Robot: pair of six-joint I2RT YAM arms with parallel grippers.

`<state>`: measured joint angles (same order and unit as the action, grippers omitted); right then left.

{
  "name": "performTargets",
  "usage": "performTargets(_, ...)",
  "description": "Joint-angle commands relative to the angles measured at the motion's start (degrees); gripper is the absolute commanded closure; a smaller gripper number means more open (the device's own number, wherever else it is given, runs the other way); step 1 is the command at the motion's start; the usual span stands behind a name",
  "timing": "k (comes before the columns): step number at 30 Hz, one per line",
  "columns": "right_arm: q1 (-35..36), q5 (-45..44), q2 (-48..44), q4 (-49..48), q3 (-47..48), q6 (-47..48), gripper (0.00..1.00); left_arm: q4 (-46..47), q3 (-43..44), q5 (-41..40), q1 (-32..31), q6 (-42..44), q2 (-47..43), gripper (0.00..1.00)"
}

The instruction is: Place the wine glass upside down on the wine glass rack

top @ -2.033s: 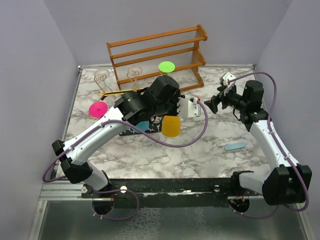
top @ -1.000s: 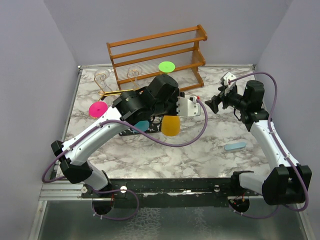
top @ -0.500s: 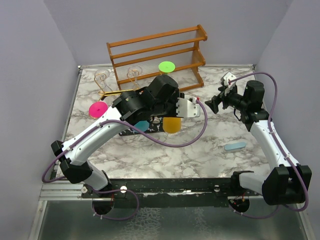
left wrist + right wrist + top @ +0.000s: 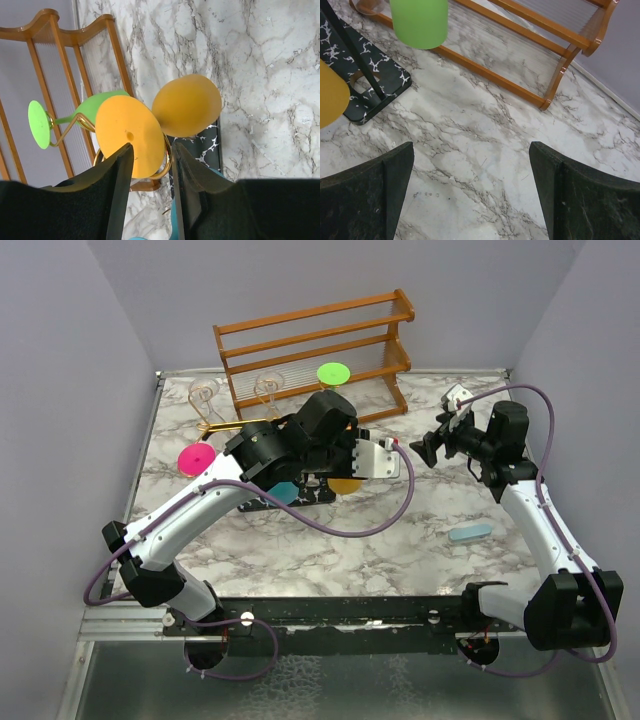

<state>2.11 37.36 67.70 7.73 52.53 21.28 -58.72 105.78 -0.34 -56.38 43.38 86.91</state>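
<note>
The left fingers point(image 4: 119, 192) stand apart with nothing clamped between them. In the left wrist view the lower edge of the orange wine glass point(image 4: 187, 105) foot shows in their gap, lying just beyond the tips; whether a finger brushes that foot I cannot tell. A gold wire loop of the wine glass rack point(image 4: 209, 144) curls round under the foot. The bowl lies past it over the black white-veined base, so the glass seems to hang upside down on the rack. Beside it on the same rack hangs a green glass point(image 4: 97, 107), its foot towards the wooden shelf point(image 4: 315, 340). From above, the left arm covers most of the rack, which stands on the marble surface point(image 4: 400, 540) left of centre, just in front of the shelf along the far edge. Only a sliver of orange shows under the wrist. A pink disc point(image 4: 197, 458) sits at the rack's left end, and two clear glasses point(image 4: 268, 388) are near the far left corner. The right fingers point(image 4: 375, 195) are spread wide and hold nothing, hanging over bare marble towards the far right corner, well apart from the rack. A small light-blue piece point(image 4: 470, 533) lies near the right edge.
</note>
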Motion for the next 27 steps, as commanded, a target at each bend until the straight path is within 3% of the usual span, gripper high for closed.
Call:
performTargets(1,-0.62,1.40,-0.55,-0.52,-0.57,0.57,0.03,-1.44,0.85,2.54,-0.35,-0.42,-0.69,0.60)
performTargets(18,-0.96,1.33,-0.55,-0.52,-0.61,0.78,0.03,-6.33,3.35,10.57,-0.38,-0.24,-1.37,0.41)
performTargets(27,-1.14,1.19,-0.51,-0.61,-0.81,0.77,0.03,-5.39,2.88,9.63,-0.27,-0.78,-2.08,0.38)
